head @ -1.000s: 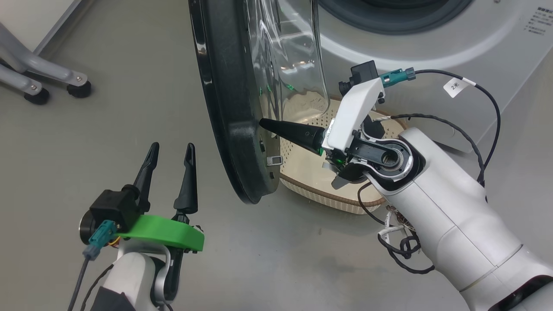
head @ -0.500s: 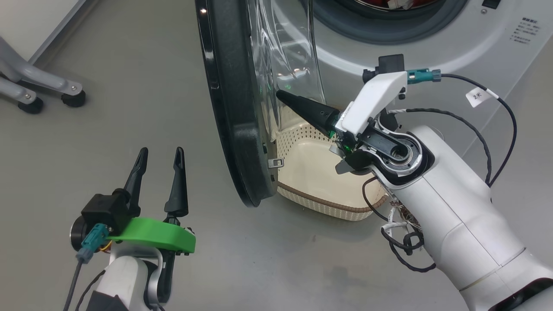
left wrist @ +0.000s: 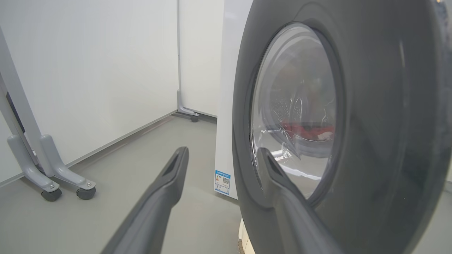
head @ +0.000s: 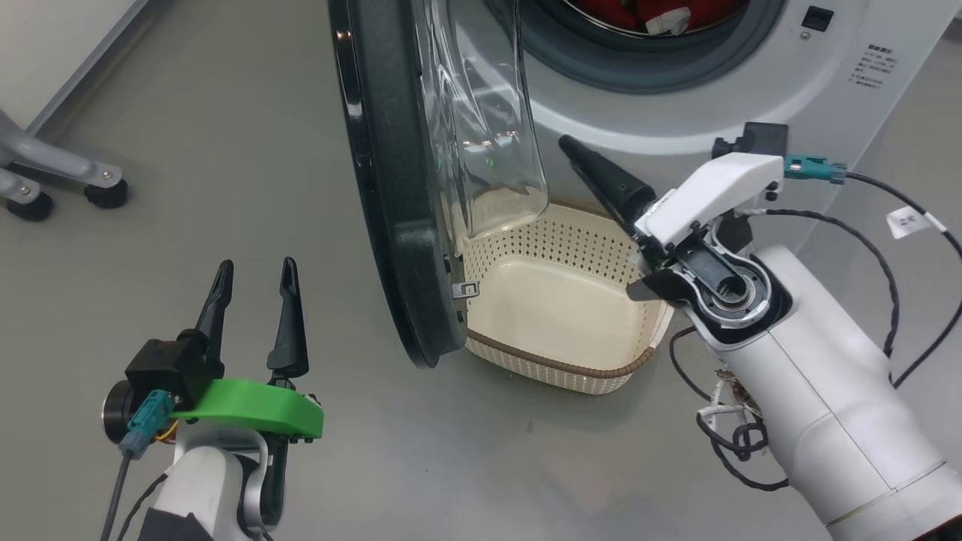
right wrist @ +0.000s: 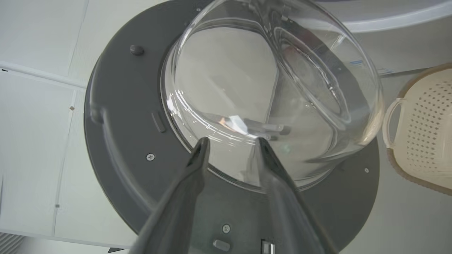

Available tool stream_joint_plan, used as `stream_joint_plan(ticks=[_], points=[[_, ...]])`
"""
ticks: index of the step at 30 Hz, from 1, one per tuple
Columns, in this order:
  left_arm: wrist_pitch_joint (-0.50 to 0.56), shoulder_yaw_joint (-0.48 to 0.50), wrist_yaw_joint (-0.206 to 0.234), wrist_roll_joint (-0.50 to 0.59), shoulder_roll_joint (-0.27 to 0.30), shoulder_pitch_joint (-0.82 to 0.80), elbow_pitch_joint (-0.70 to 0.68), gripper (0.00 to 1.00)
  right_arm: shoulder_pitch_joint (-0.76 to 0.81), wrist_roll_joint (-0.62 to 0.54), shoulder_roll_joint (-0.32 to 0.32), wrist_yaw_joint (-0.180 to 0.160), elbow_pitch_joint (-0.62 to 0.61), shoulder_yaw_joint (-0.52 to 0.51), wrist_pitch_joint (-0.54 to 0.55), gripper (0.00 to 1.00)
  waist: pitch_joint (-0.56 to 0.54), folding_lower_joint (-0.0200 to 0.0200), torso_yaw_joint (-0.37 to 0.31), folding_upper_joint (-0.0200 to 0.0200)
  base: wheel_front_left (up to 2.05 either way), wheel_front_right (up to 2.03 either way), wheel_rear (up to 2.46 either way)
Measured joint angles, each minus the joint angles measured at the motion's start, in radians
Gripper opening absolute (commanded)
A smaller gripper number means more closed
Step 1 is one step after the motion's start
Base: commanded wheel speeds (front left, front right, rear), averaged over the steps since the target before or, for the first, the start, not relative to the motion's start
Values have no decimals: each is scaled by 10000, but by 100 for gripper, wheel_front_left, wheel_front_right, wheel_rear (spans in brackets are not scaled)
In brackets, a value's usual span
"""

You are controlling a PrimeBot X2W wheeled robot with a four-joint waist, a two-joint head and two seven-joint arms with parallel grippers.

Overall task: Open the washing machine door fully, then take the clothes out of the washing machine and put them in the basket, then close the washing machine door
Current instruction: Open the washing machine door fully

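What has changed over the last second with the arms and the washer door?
The right gripper drew back from the inner rim of the washing machine door, which its shut tips had touched, and parted its fingers. The head camera shifted too. The left gripper stays open and idle; the door stays open, the basket empty.

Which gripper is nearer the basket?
The right gripper, on the white mount, above the far corner of the basket; the left gripper, on the green mount, is across the washing machine door from it.
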Motion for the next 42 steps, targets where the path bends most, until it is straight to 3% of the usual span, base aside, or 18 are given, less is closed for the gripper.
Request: stream_joint_plan(ticks=[7, 15, 18, 26, 31, 42], points=[[0, 79, -153, 2, -2, 66, 10, 100, 172, -2203, -1030, 2, 27, -288, -2347, 100, -128, 0, -196, 0, 0, 0, 0], [0, 228, -247, 59, 0, 183, 17, 100, 457, -5359, -1931, -10, 558, 594, -4629, 100, -151, 0, -296, 0, 0, 0, 0], [0, 240, -249, 61, 0, 186, 17, 100, 478, -6341, -2046, -267, 616, 947, -5271, 100, -159, 0, -323, 0, 0, 0, 0], [0, 286, -261, 61, 0, 191, 17, 100, 583, -8635, -2251, -1356, 616, 1336, -5087, 100, -181, 0, -367, 0, 0, 0, 0], [0, 364, -261, 61, 0, 198, 12, 100, 719, -10096, -2274, -2226, -163, 658, -5003, 100, -170, 0, -419, 0, 0, 0, 0], [0, 410, -263, 59, 0, 210, -6, 100, 2535, -11394, -1979, -2468, -525, -67, -5003, 100, -127, 0, -481, 0, 0, 0, 0]])
